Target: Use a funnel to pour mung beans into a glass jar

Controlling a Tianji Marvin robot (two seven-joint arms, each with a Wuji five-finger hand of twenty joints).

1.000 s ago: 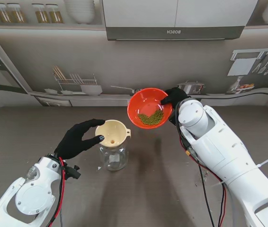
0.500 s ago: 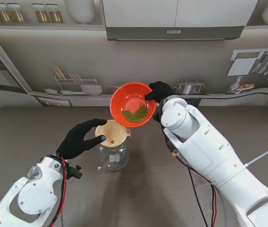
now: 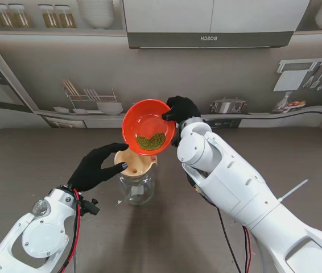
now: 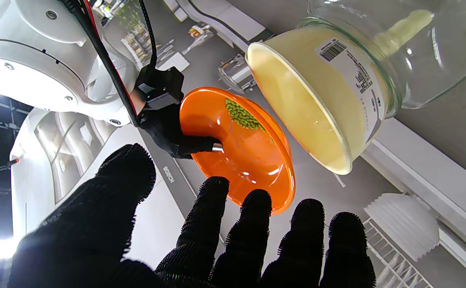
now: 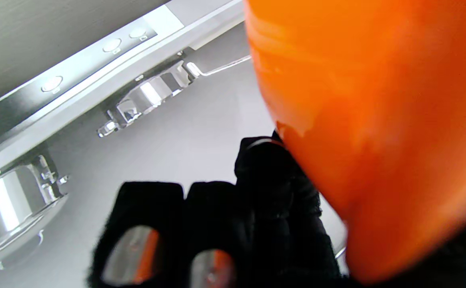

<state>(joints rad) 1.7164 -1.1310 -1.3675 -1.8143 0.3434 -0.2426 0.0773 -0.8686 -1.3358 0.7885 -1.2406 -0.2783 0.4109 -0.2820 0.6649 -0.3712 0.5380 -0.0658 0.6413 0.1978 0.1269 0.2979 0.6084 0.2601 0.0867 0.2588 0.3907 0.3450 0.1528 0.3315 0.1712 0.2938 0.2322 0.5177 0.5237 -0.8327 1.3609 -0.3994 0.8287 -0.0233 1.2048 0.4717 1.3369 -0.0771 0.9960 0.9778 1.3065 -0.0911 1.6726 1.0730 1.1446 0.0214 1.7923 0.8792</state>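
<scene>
- Hovering by the funnel [image 3: 136, 161], the left hand [image 3: 95, 167] has its fingers wide and keeps fingertips clear of the rim; the funnel sits in the glass jar [image 3: 136, 189] on the surface [image 3: 30, 159].
- Farther, the right hand [image 3: 181, 108] grips the orange bowl [image 3: 147, 126], tilted over the funnel, mung beans [image 3: 151, 141] at its low edge.
- Pouring is about to begin; next it needs more tilt, slowly.
</scene>
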